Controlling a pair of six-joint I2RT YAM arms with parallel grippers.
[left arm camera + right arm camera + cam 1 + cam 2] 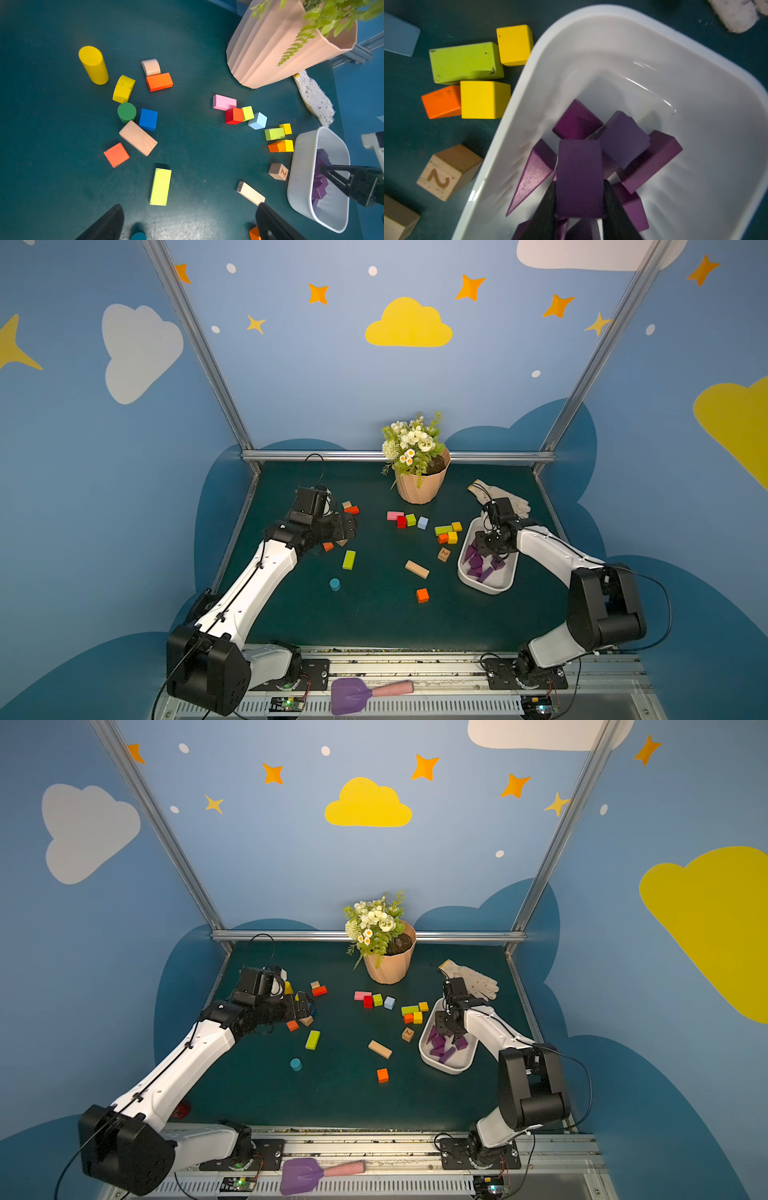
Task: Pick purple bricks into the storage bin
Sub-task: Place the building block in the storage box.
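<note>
Clamped on a dark-purple oblong painted block [579,166], the right gripper [579,187] should release it low over the white plastic storage bin [695,124], onto the purple bricks [577,122] there; the left gripper [187,224] gapes wide, empty.

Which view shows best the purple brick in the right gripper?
The right wrist view: the purple brick sits large and central, clamped in the right gripper over the storage bin. In both top views the gripper mostly hides it. In the left wrist view it blends with the other bricks.
</note>
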